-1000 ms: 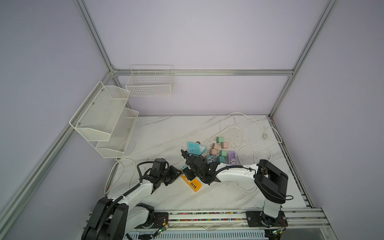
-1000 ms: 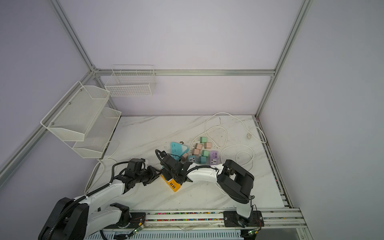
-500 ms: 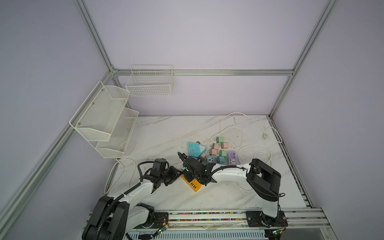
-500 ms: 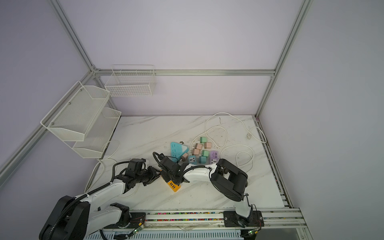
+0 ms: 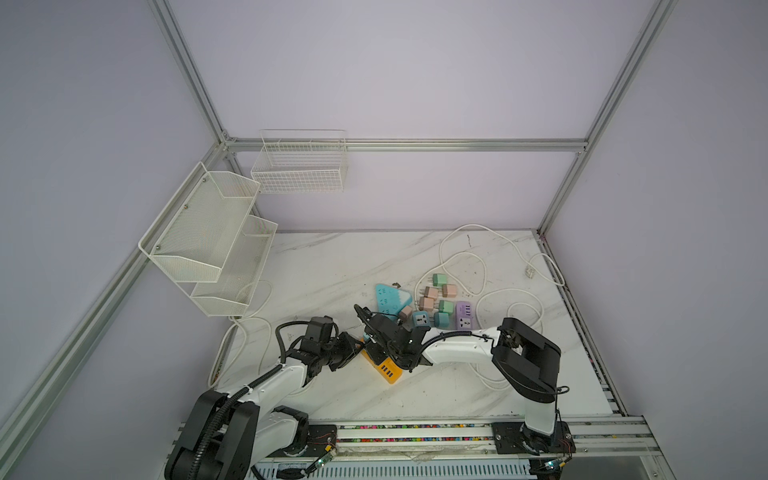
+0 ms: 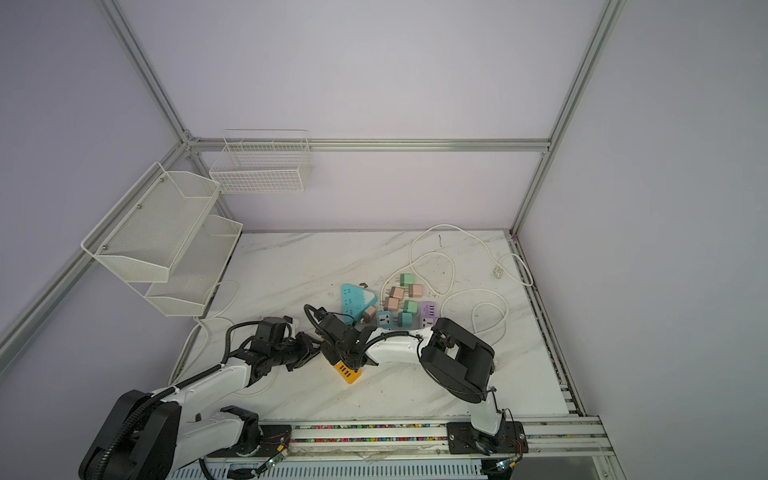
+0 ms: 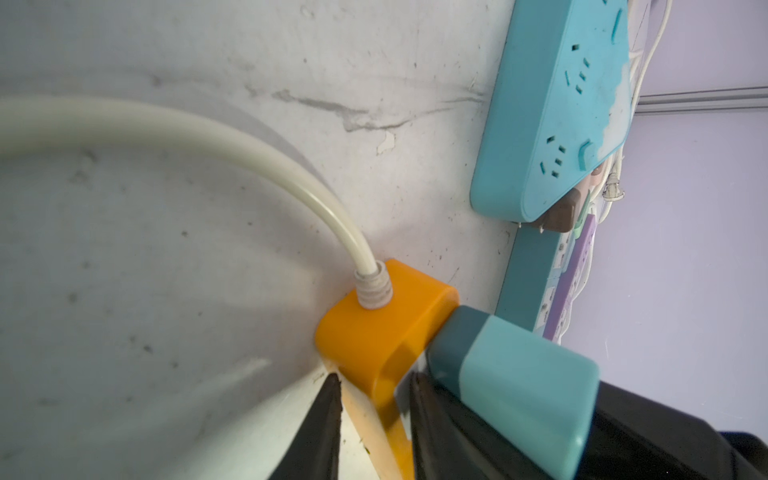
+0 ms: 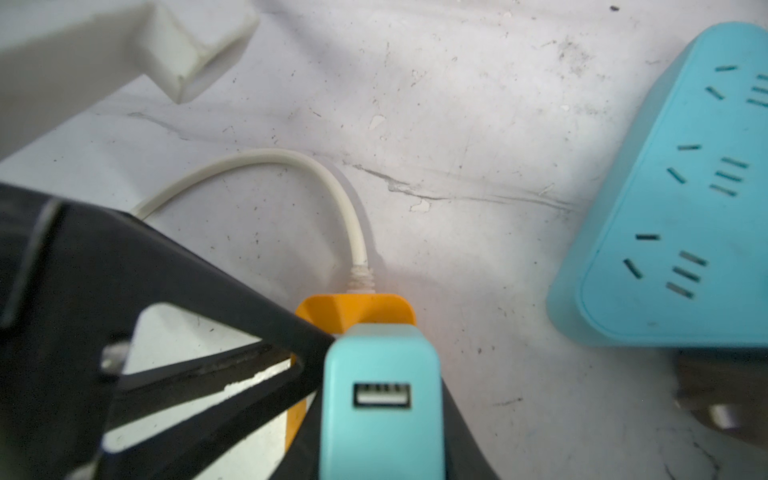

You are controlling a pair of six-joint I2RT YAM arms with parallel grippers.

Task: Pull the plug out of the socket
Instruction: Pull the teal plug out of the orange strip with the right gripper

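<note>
An orange socket (image 5: pixel 388 371) (image 6: pixel 348 371) lies at the front middle of the marble table, with a white cable (image 7: pixel 291 174) leaving its far end. A teal plug (image 8: pixel 380 374) (image 7: pixel 519 382) with a USB port sits in the orange socket (image 7: pixel 374 332) (image 8: pixel 353 309). My left gripper (image 7: pixel 374 382) (image 5: pixel 354 345) is shut on the socket's body. My right gripper (image 8: pixel 380 419) (image 5: pixel 373 343) is shut on the teal plug, one finger on each side. In both top views the two grippers meet over the socket and hide the plug.
A blue triangular power strip (image 5: pixel 392 297) lies just behind the grippers. Beside it are several small pink and green plugs (image 5: pixel 436 291) and a purple socket (image 5: pixel 464 315). White cables (image 5: pixel 498 299) loop at the right. Wire shelves (image 5: pixel 208 241) and a basket (image 5: pixel 299 166) hang on the walls.
My right gripper has closed onto the teal plug, and its arm has shifted left. The left gripper has tightened slightly on the orange socket and stayed in place.
</note>
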